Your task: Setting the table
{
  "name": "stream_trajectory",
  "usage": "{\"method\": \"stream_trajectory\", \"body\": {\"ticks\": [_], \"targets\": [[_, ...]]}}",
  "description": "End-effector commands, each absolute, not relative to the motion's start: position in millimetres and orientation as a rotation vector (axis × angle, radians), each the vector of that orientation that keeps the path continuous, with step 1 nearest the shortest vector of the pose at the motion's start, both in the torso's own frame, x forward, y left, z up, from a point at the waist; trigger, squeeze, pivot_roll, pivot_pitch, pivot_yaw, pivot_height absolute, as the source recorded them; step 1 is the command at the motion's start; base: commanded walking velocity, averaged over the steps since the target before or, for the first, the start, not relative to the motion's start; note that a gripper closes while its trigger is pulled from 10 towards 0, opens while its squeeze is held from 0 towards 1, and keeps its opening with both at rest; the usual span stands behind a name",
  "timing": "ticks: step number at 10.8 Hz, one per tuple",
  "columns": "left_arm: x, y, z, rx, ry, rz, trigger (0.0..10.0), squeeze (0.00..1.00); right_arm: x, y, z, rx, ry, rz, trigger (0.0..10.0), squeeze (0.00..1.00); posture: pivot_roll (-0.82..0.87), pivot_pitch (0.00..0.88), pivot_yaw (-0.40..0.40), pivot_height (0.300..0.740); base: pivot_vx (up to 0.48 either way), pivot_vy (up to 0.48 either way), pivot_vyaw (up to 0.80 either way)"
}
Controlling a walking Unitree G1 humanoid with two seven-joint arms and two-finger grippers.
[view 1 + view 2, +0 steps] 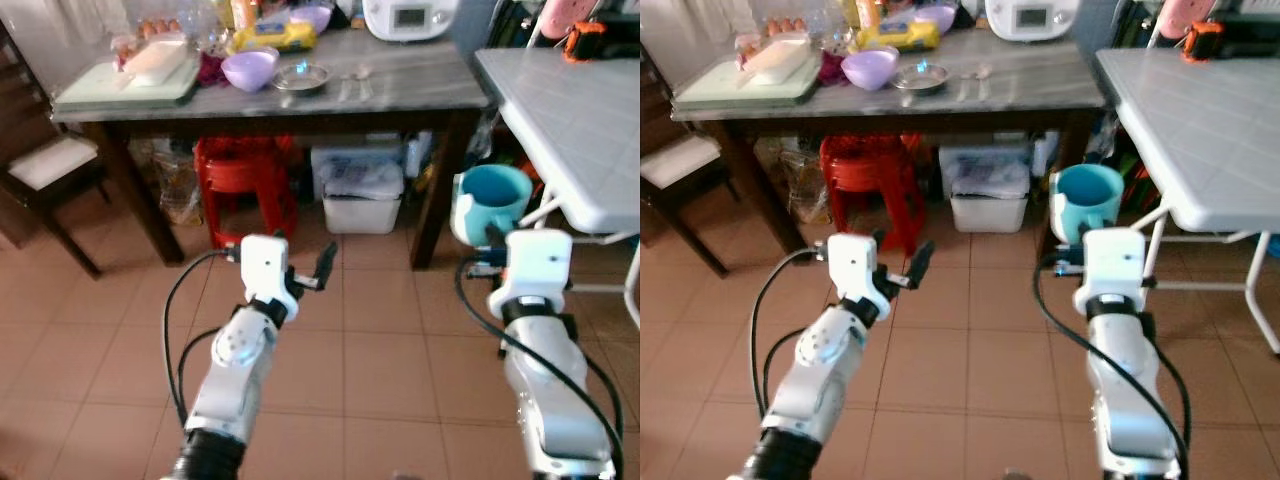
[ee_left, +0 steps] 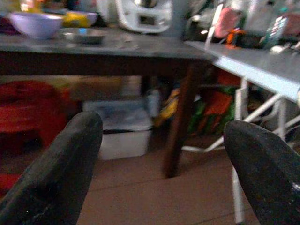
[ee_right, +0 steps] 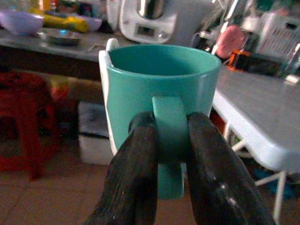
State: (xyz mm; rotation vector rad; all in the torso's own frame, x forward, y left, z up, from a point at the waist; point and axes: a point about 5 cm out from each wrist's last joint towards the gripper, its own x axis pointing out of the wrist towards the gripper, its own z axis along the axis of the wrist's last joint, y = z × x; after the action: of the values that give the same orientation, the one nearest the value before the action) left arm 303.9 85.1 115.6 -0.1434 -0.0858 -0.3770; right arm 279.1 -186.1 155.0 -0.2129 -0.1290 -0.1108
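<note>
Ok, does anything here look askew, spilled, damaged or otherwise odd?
Nothing stands out. The right pincer grips the teal mug upright by its handle, with no spill visible. The left pincer is open and empty. The bowls and dishes on the dark table sit upright.

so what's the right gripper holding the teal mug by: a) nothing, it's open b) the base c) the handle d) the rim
c: in the right wrist view the right gripper has its jaws shut on either side of the teal mug handle, the mug upright in front of them.
</note>
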Motion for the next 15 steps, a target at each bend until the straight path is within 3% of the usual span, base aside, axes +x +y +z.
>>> {"method": "stream_trajectory", "body": {"ticks": [1,15], "targets": [[304.3,86.0,120.4,-0.145,-0.113,-0.383,10.0,0.00,278.9,-183.8,162.9,-0.220,-0.166,-0.099,10.0,0.00,-0.18,0.078,0.059,0.740,0.000,0.000,0.00],[302.5,82.7,122.3,-0.162,-0.115,-0.445,10.0,0.00,277.4,-178.3,163.3,-0.219,-0.173,-0.089,10.0,0.00,-0.18,0.091,0.075,0.740,0.287,0.000,0.00]]}}
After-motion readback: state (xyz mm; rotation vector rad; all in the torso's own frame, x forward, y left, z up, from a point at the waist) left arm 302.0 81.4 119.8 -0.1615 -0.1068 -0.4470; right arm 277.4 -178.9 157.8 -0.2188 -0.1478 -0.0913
